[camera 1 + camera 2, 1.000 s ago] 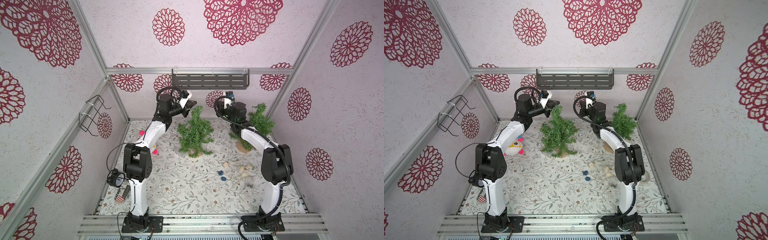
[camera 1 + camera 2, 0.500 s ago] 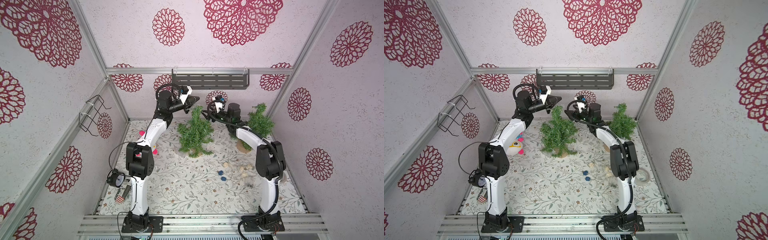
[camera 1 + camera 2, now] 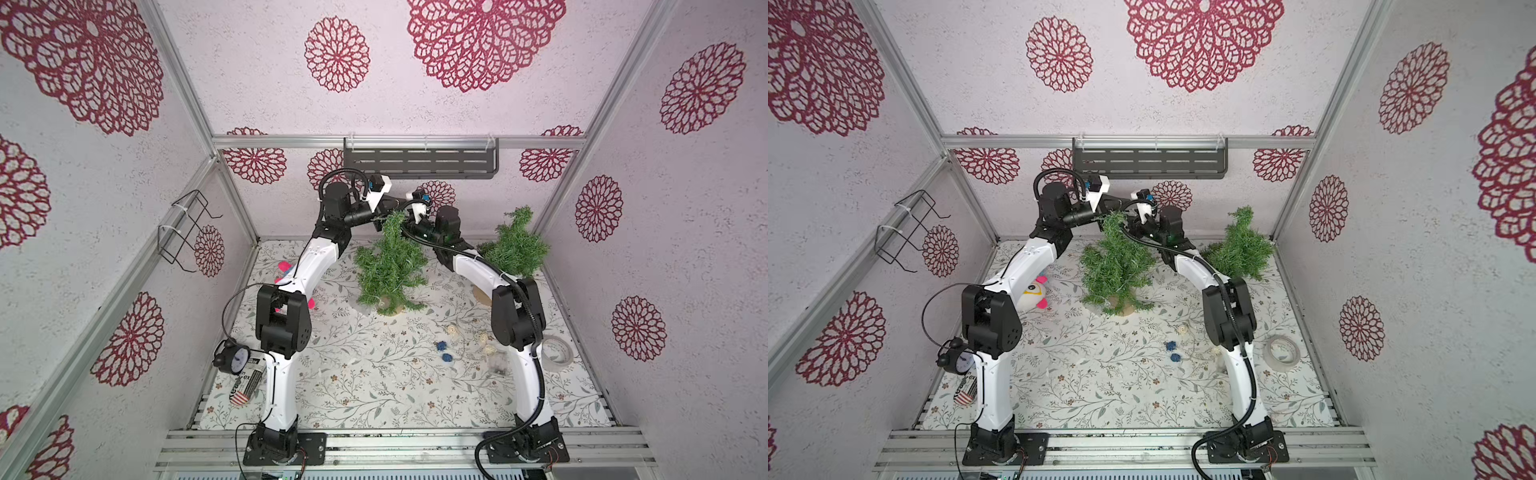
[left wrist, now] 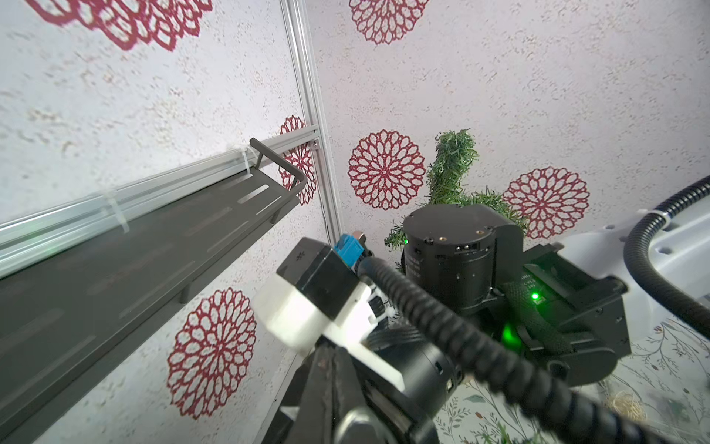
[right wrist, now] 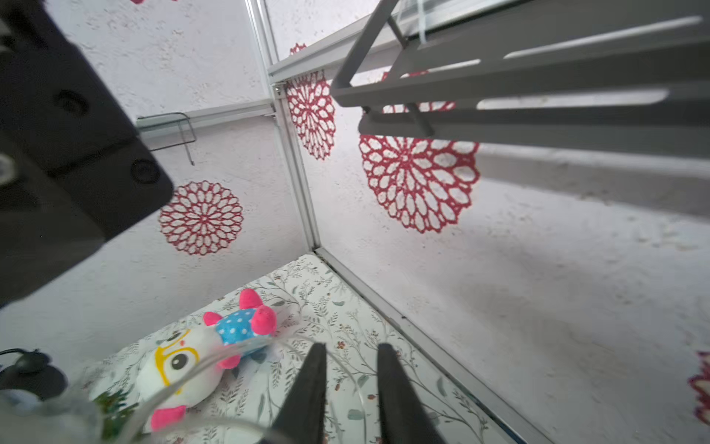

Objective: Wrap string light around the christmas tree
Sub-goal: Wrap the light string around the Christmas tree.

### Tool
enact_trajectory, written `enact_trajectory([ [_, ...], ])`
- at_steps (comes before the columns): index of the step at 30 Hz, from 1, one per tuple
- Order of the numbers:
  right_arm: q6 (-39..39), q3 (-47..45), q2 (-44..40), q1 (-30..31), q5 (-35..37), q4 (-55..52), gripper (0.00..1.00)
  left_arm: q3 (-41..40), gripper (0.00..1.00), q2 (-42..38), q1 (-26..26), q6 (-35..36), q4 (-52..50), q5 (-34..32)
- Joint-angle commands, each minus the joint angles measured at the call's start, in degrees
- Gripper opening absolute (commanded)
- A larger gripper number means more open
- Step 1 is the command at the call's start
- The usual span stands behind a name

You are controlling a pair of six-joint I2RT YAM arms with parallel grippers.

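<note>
My left pincer [image 4: 332,369] is clenched; any wire in it is not visible to me. The right pincer [image 5: 351,353] sits right beside it, jaws narrowly apart, with the string light [image 5: 230,348] crossing between them and trailing off below. The christmas tree [image 3: 390,266] tip is just under both. Risks I see: wire slips from that loose right grip, pincers collide (very tight here), or a tug tips the tree.

A grey slotted metal shelf [image 3: 419,164] hangs on the back wall; a black wire basket [image 3: 183,232] hangs on a side wall; on the floral-print mat [image 3: 374,395] lie a white plush toy with pink ears [image 3: 1034,293], a black twin-bell alarm clock [image 3: 230,358] beside a stars-and-stripes can [image 3: 245,386], two small blue pieces [image 3: 441,345], and a roll of clear tape [image 3: 557,352].
</note>
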Motion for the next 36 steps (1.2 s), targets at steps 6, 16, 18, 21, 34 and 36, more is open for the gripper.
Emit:
enact_trajectory([
  [6, -2.6, -9.9, -10.3, -3.1, 8.9, 4.1, 0.00, -1.6, 0.17, -3.1, 0.8, 3.9, -3.3, -4.8],
  [16, -8.1, -12.3, -18.0, -6.4, 16.5, -8.8, 0.00, -4.5, 0.53, -5.4, 2.1, 4.3, -4.1, -9.2],
  [18, -8.9, -13.1, -19.3, -6.4, 17.8, -10.7, 0.00, -5.0, 0.60, -6.0, 2.4, 4.7, -5.3, -10.0],
  [21, -9.2, -13.3, -20.9, -6.4, 20.1, -14.7, 0.00, -5.7, 0.63, -7.0, 2.8, 6.0, -8.5, -11.4],
  [34, -11.3, -13.6, -32.5, -6.1, 25.2, -31.0, 0.00, -18.4, 0.63, -19.5, 4.8, 4.0, -15.5, -25.1],
  [36, -10.0, -14.6, -34.8, -6.1, 24.7, -33.3, 0.00, -19.9, 0.63, -21.6, 4.7, 1.6, -17.9, -28.9],
])
